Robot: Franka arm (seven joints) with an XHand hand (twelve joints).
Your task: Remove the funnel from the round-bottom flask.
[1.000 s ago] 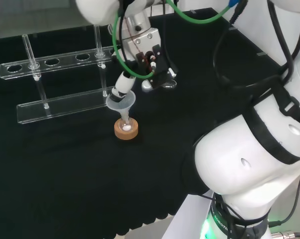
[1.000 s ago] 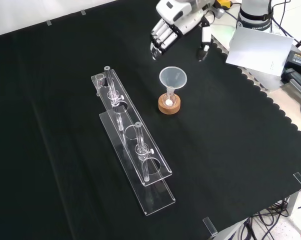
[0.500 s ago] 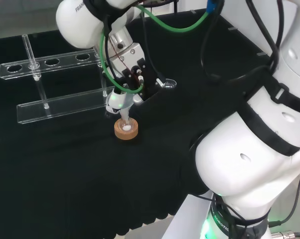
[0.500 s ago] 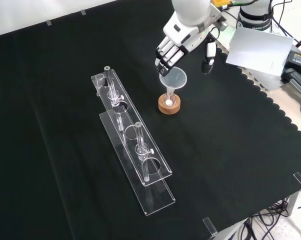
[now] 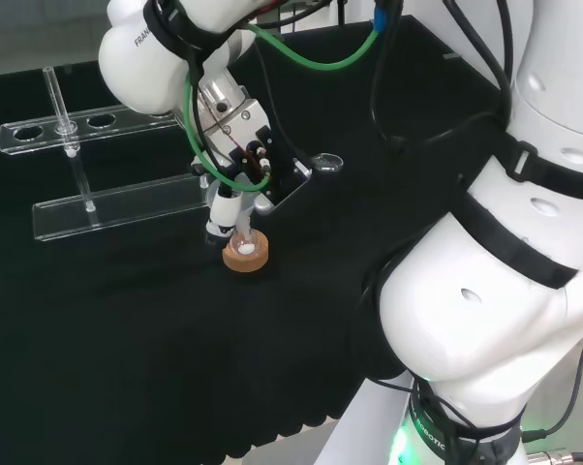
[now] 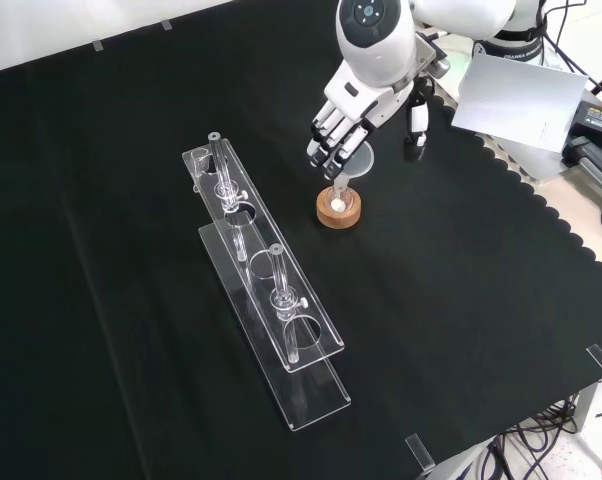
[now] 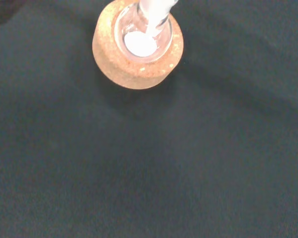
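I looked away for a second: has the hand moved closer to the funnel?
Yes. In the front view the hand has come down toward the cork ring, and its fingers now sit at the funnel rim.

We see a white Franka arm [image 5: 485,291] with rounded glossy links and black bands at the joints. A round grey cap [image 6: 367,13] sits on the link nearest the hand in the front view. Green cable [image 5: 316,60] and black cables [image 5: 393,87] loop along the upper links. A green light [image 5: 400,448] glows at the base. The hand [image 6: 353,110] is white with black segments on its fingers [image 6: 326,145] and dark thumb [image 6: 415,125].
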